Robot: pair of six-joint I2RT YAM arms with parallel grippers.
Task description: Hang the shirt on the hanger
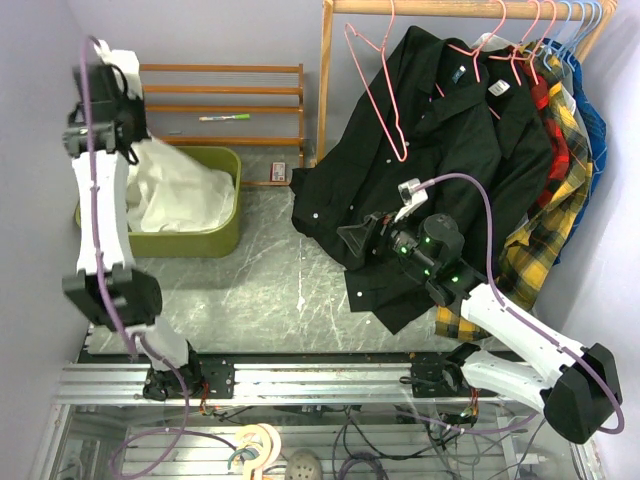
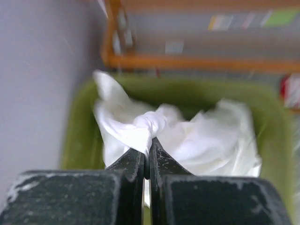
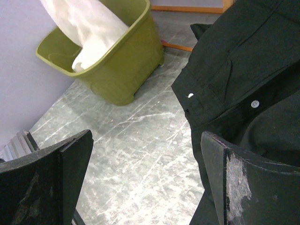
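The white shirt (image 1: pixel 175 190) is bunched in a green bin and drawn up toward the back left. My left gripper (image 1: pixel 122 140) is high above the bin's left end, shut on a twisted fold of the shirt (image 2: pixel 140 126); its jaws are pressed together on the cloth (image 2: pixel 150 143). The shirt also shows in the right wrist view (image 3: pixel 84 23). The pink wire hanger (image 1: pixel 385 95) hangs empty on the wooden rail, in front of a black shirt. My right gripper (image 1: pixel 360 240) is open and empty over the lower part of the black shirt.
The green bin (image 1: pixel 225 235) stands at the left. The black shirt (image 1: pixel 440 170), a yellow plaid shirt (image 1: pixel 545 230) and light blue hangers (image 1: pixel 590 15) hang on the rail (image 1: pixel 440 8) at the right. A wooden rack (image 1: pixel 225 105) stands at the back.
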